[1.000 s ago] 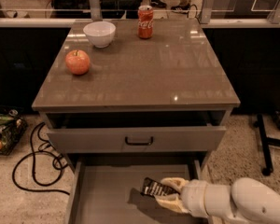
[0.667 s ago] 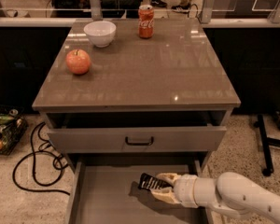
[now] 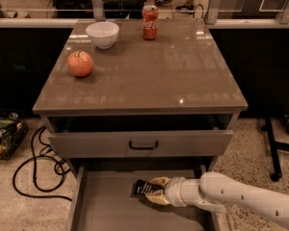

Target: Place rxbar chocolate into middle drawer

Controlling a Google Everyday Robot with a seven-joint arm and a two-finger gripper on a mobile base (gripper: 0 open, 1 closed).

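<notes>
Below the front edge of the counter (image 3: pixel 183 71), the pincer (image 3: pixel 157 193) pinches the rxbar chocolate (image 3: pixel 145 187) low over the middle drawer (image 3: pixel 106 203) floor. Lower it flat, then release.

The gripper (image 3: pixel 158 191), low inside the middle drawer (image 3: pixel 106 207), clasps the rxbar chocolate (image 3: pixel 144 187), so the end of the bar nearest the wrist is covered by tan fingers (image 3: pixel 160 198); its white print is too small to read, and whether it touches the floor beneath the gripper cannot be told. Behind the gripper, the arm (image 3: pixel 241 201) runs out of the picture's right and bottom edges. The drawer's near end is cut off below the gripper, and its far end beyond the gripper lies hidden under the upper drawer (image 3: pixel 86 144).
</notes>
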